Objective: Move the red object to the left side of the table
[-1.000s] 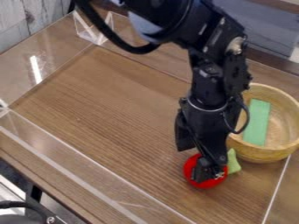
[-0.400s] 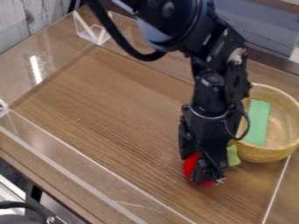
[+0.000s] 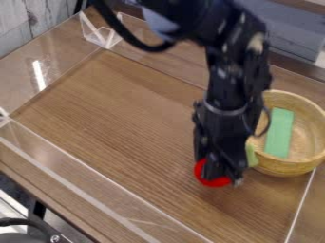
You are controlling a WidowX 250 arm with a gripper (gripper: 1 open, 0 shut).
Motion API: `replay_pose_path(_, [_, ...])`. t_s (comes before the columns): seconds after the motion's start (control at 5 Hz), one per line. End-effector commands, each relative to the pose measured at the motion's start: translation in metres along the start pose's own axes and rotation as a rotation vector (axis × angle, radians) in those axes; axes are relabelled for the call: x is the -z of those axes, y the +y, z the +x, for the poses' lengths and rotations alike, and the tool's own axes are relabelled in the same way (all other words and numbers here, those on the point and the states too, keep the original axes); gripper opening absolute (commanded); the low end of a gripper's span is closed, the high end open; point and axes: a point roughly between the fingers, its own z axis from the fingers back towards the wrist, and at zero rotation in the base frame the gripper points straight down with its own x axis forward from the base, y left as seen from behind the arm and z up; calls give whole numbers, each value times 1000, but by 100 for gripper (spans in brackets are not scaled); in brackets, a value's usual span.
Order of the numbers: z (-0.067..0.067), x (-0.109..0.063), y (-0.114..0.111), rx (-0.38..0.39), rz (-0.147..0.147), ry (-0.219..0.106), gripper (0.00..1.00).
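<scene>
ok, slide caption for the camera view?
Gripper shut on the red object beside the yellow bowl.

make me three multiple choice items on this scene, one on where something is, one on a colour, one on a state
1. Where does the flat green block lie?
A. in the yellow bowl
B. on the bare table
C. on the clear wall

2. What colour is the object under the hand?
A. blue
B. red
C. white

3. How is the hand?
A. wide open, high above the table
B. out of view
C. shut on the red object, low at the table

Key: 1 A, the block rests inside the bowl's rim. 2 B, red shows beneath the fingers. 3 C, the fingers close around the red object beside the bowl.
</scene>
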Motion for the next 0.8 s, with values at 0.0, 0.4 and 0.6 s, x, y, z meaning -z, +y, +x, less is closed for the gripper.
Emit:
replay_pose_path(0.0, [4,-37,25,-65,56,-89,0])
replay_pose_path(0.4, [-21,-51,79,-125,98,-113,0])
replay_pose_path(0.6, [-30,-48,71,-117,93,-100,0])
